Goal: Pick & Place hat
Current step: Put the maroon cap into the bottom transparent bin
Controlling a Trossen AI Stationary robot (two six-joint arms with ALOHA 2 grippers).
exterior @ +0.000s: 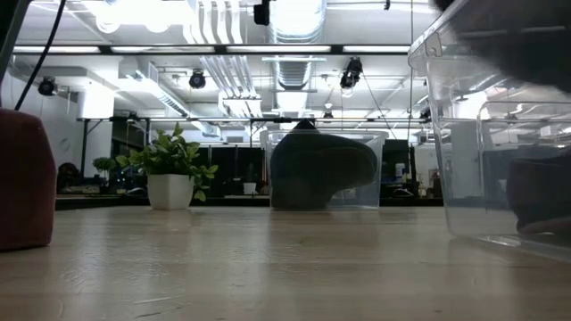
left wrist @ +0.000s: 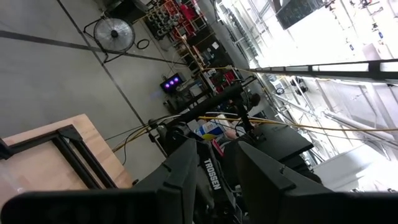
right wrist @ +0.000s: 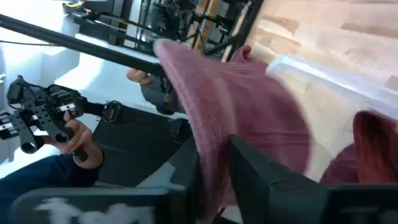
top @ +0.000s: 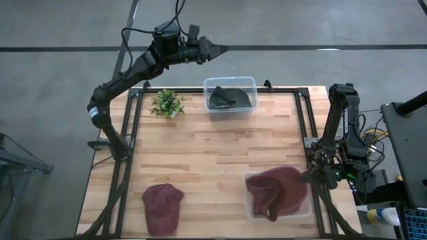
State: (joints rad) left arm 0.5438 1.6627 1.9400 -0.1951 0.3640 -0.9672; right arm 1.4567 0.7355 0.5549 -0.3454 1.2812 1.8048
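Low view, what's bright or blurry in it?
In the low view, the ceiling strip lights glare white and leave the dark hat in the far clear plastic bin nearly a silhouette; the near clear plastic bin looms large and soft.

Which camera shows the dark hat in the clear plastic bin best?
The high view: the dark hat lies whole inside the clear plastic bin. The low view shows only its side profile. Neither wrist view shows it.

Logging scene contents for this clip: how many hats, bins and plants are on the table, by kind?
Maroon hats: 3, one in the near bin, one at the right gripper above it, one loose on the table
Dark hat: 1
Clear bins: 2, far and near
Potted plant: 1
Total: 7
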